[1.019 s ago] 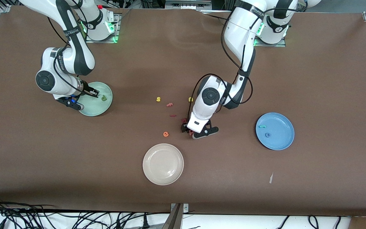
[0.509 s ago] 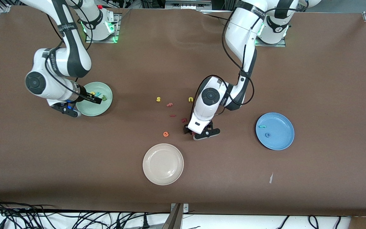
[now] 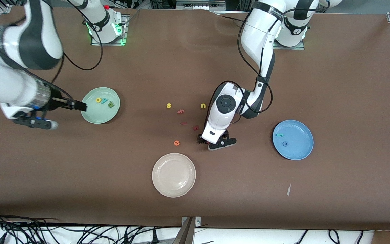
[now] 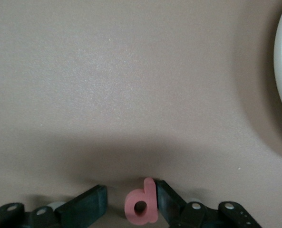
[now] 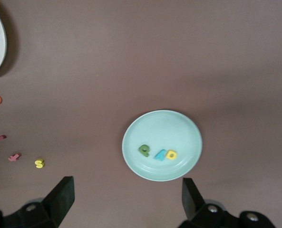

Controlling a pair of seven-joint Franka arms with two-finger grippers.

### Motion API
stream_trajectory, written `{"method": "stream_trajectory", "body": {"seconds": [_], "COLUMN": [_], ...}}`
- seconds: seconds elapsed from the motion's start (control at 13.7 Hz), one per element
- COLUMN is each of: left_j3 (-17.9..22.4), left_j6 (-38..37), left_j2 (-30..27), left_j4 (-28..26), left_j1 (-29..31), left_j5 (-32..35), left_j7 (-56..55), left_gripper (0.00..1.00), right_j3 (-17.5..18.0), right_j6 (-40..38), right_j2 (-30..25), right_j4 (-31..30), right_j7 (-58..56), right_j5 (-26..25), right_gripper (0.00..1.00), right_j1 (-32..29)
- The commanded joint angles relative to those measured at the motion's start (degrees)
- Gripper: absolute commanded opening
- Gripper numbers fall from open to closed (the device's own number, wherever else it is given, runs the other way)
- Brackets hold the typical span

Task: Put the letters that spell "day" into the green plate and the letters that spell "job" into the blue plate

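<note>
Down at the table sits my left gripper [image 4: 131,209], jaws straddling the pink "b" [image 4: 141,207]: one finger touches it, the other stands apart, so no firm grip yet. Right gripper [image 5: 126,197] hangs wide open and empty, high over the table beside the green plate [image 3: 93,117], that arm pulling away. "Day" looks done: yellow "a" [image 3: 98,100], teal "y" [image 3: 104,101] and dark green "d" [image 3: 110,104] all lie in that plate. Blue plate [image 3: 300,152] holds the teal "j" [image 3: 279,135] and blue "o" [image 3: 285,144]; only the "b" is left, I judge. From the front camera, my own wrist hides the "b".
</note>
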Motion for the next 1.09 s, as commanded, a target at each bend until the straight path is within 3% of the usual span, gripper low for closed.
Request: {"method": "stream_trajectory", "body": {"seconds": [0.0,0.15,0.29,0.58,0.73,0.87,0.95,1.02], "left_j3": [0.34,0.34,0.34,0.34,0.34,0.34,0.34,0.17], "left_j6": [-1.8,-2.15,-2.24,-3.73,-3.74,-7.14,-9.51,-11.97], "left_j2": [-1.07,-1.16,-1.34,-2.13,-2.22,-3.96,-5.8,-7.47], "left_j4": [-2.18,-2.18,-2.27,-2.27,-2.18,-2.01,-2.0,-2.09], "left_j1": [-0.05,-0.05,0.04,0.13,0.21,1.17,2.66,4.85], "left_j5": [2.31,2.31,2.4,2.4,2.4,2.4,2.4,2.4], "left_j7": [0.25,0.34,1.21,1.83,1.83,2.35,4.36,7.6], "left_gripper": [0.25,0.13,0.01,0.01,0.0,0.0,0.0,0.0], "right_j3": [-0.23,-2.68,-2.26,-2.17,-1.99,0.72,4.39,10.43], "right_j6": [-2.85,-4.95,-7.86,-11.11,-9.11,-7.96,-8.04,-6.3], "right_j2": [1.22,0.78,0.95,-0.28,-1.93,-5.36,-6.85,-9.83], "right_j4": [5.49,8.99,11.99,11.91,10.08,6.3,4.46,0.7], "right_j7": [-1.75,-2.19,-2.37,-6.14,-6.23,-6.15,-5.97,-5.71], "right_j5": [-2.28,-2.11,-1.93,-0.34,-0.87,-1.14,-1.22,-2.88], "right_gripper": [1.0,1.0,1.0,1.0,1.0,1.0,1.0,1.0], "right_j1": [-1.29,-1.3,-1.3,-1.12,-1.03,-3.91,-7.85,-12.41]}}
